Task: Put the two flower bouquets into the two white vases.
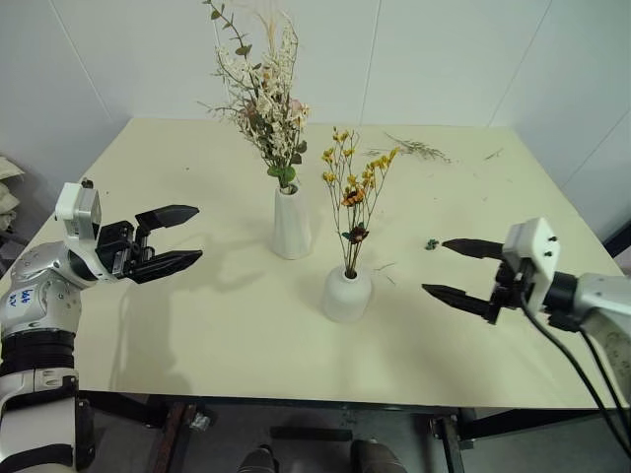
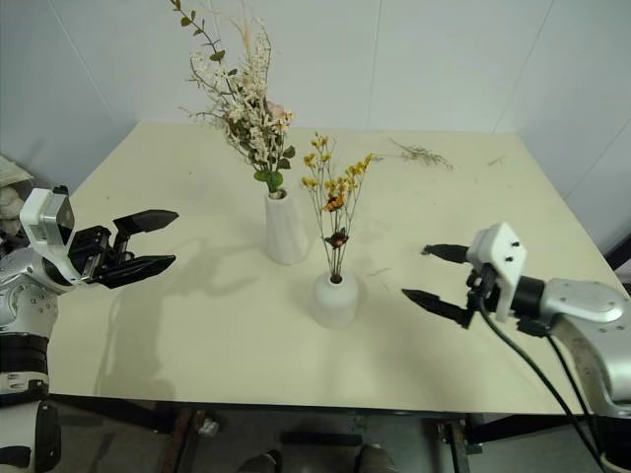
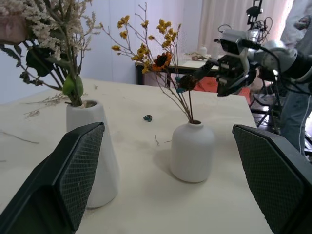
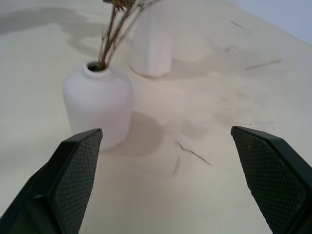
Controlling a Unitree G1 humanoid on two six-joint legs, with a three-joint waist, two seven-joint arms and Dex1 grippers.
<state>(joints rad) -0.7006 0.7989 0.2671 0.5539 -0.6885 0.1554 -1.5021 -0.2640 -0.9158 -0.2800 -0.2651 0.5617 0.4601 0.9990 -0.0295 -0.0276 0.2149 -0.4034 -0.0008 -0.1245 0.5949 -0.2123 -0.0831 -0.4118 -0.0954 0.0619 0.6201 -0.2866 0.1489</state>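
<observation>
On the pale cream bench (image 1: 197,325) two matte white ceramic vases are standing near the middle, close together but not touching. The tall tapered cone vase (image 1: 291,223) is sitting farther from the robot, and the larger dried bouquet of pale pink and cream-white flowers with green sprigs (image 1: 261,94) is standing upright in its small mouth, fanning out high above it. The short rounded dome-shaped vase (image 1: 347,293) is sitting nearer the robot and a little to the right, and the thinner bouquet of small yellow-orange blooms (image 1: 353,187) is rising from its mouth on thin brown stems, leaning slightly. The left claw (image 1: 170,239) is hovering above the bench well to the left of both vases, its two black fingers spread apart with nothing between them, pointing toward the vases. The right claw (image 1: 455,269) is hanging over the right side of the bench, apart from the dome vase, its black fingers also gaping wide and holding nothing. A few loose thin greenish dried sprigs (image 1: 419,149) are lying at the far right part of the bench, and a tiny dark scrap (image 1: 432,243) is lying just beside the right claw's upper finger.
</observation>
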